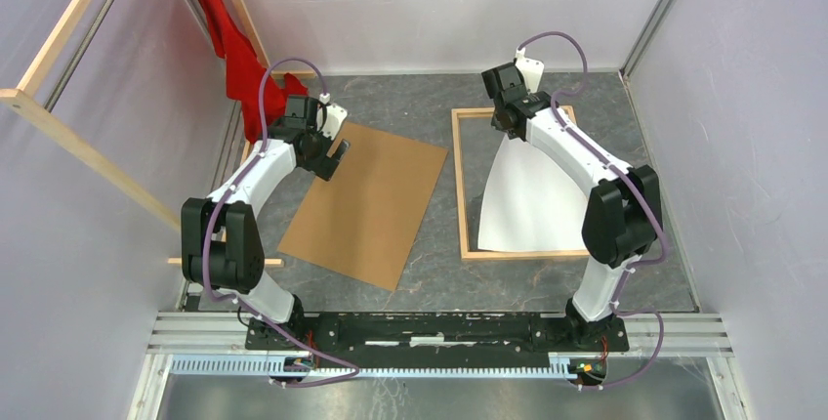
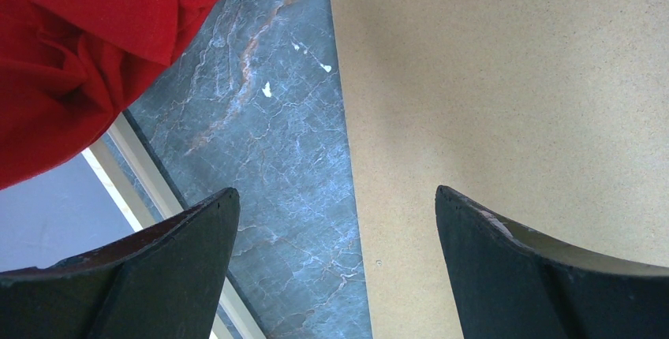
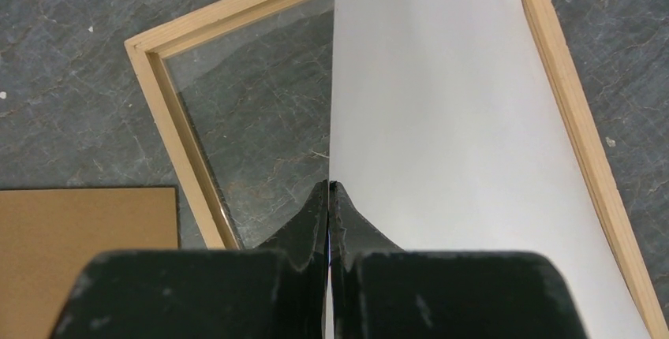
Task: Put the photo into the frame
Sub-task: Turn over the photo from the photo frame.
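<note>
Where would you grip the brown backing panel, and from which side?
The brown panel lies flat, so only an edge offers a pinch. Probably take its long left edge, coming in from the tabletop on that side; the open left gripper hangs with a finger each side of that edge.

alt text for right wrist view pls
The shut right gripper pinches the edge of a thin white-backed photo sheet, which slopes down into a light-wood rectangular frame on a grey marbled table. A brown hardboard panel lies at lower left.
</note>
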`<move>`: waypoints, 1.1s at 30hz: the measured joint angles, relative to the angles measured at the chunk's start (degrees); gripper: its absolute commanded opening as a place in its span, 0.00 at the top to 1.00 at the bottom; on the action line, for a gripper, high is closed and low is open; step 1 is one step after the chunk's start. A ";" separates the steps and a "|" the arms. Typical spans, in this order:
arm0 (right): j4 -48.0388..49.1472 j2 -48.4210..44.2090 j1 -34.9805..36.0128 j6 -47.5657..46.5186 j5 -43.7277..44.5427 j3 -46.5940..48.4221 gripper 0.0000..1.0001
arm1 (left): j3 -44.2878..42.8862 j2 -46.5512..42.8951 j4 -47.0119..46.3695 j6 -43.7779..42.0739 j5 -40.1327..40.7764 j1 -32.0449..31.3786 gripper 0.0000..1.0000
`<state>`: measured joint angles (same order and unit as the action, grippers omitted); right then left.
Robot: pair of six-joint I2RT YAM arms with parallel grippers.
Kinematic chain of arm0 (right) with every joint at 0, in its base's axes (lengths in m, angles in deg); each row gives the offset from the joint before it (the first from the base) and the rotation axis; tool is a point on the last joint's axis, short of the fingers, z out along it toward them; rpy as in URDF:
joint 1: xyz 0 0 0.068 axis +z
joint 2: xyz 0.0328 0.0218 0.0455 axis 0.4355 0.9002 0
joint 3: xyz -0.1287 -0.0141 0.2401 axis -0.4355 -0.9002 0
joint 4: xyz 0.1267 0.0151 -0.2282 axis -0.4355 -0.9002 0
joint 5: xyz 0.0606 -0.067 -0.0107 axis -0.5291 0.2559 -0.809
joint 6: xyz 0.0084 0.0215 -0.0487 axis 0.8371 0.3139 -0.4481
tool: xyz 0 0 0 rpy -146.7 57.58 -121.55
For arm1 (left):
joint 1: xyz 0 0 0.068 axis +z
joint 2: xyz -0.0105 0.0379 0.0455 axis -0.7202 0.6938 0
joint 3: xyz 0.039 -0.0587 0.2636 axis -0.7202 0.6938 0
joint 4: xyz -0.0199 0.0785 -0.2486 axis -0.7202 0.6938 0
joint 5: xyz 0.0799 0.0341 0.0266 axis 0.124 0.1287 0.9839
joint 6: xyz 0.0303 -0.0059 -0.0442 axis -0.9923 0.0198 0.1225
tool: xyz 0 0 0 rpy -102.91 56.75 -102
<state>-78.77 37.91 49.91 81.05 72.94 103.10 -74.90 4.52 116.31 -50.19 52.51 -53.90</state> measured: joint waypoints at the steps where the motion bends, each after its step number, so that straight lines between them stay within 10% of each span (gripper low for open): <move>1: 0.13 0.35 -0.11 -0.20 -0.33 0.00 1.00 | 0.00 0.00 0.00 0.00 0.00 0.00 0.00; 33: 2.56 4.39 -0.22 -2.25 -4.11 0.00 1.00 | 0.87 0.11 -0.31 0.00 0.11 0.00 0.00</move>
<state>-76.21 42.31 49.69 78.80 68.83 103.10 -74.03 4.63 116.01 -50.19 52.62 -53.90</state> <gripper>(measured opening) 0.006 0.994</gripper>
